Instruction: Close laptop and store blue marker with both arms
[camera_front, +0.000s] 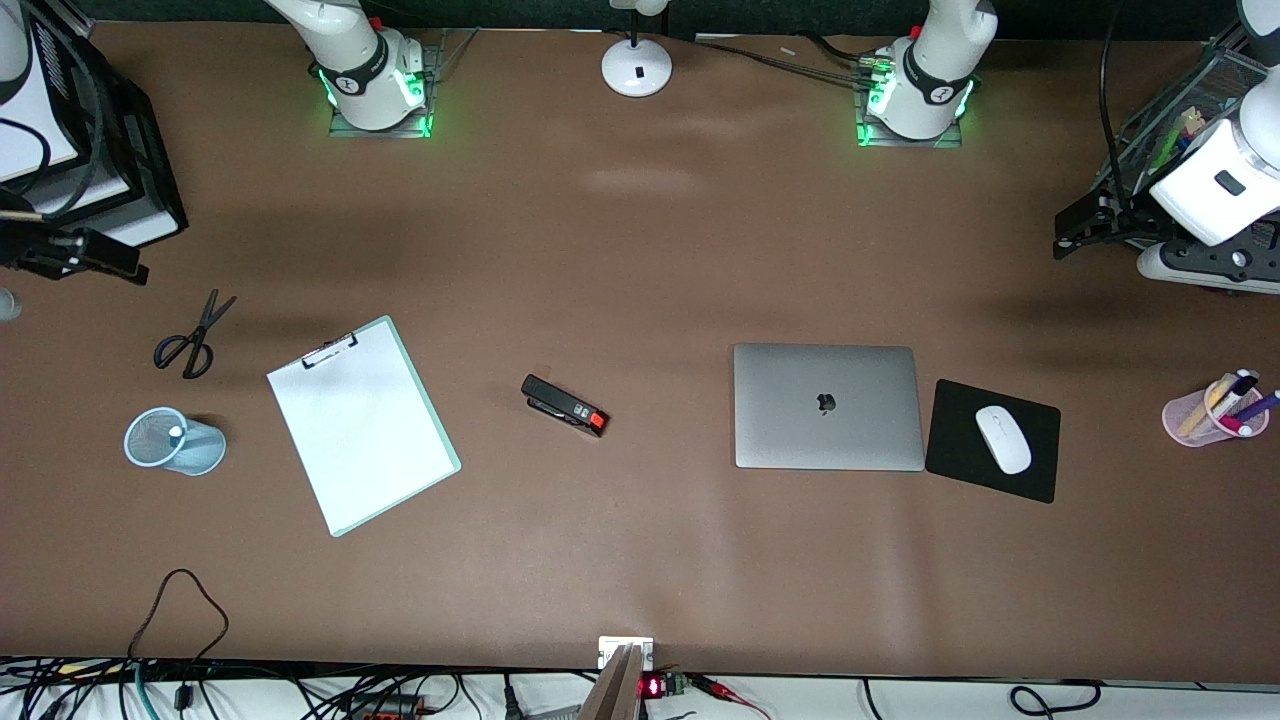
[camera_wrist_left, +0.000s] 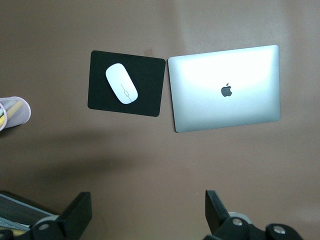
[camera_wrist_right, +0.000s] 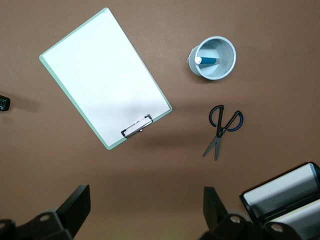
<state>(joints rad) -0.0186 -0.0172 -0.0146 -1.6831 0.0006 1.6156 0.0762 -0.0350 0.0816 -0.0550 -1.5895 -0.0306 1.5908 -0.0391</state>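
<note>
The laptop (camera_front: 827, 406) lies shut and flat, lid up with the dark apple logo; it also shows in the left wrist view (camera_wrist_left: 225, 88). The blue marker (camera_wrist_right: 209, 60) lies inside a light-blue mesh cup (camera_front: 175, 441) that stands upright at the right arm's end; only the marker's pale end (camera_front: 177, 433) shows in the front view. My left gripper (camera_front: 1070, 235) is up over bare table at the left arm's end, open and empty (camera_wrist_left: 148, 215). My right gripper (camera_front: 90, 258) is up over bare table near the scissors, open and empty (camera_wrist_right: 146, 210).
A black mousepad (camera_front: 992, 440) with a white mouse (camera_front: 1003, 438) lies beside the laptop. A pink pen cup (camera_front: 1215, 412), a black stapler (camera_front: 564, 405), a clipboard (camera_front: 362, 424), scissors (camera_front: 190, 340), a lamp base (camera_front: 636, 66), a mesh tray (camera_front: 1190, 120) and a black tray (camera_front: 90, 150) are about.
</note>
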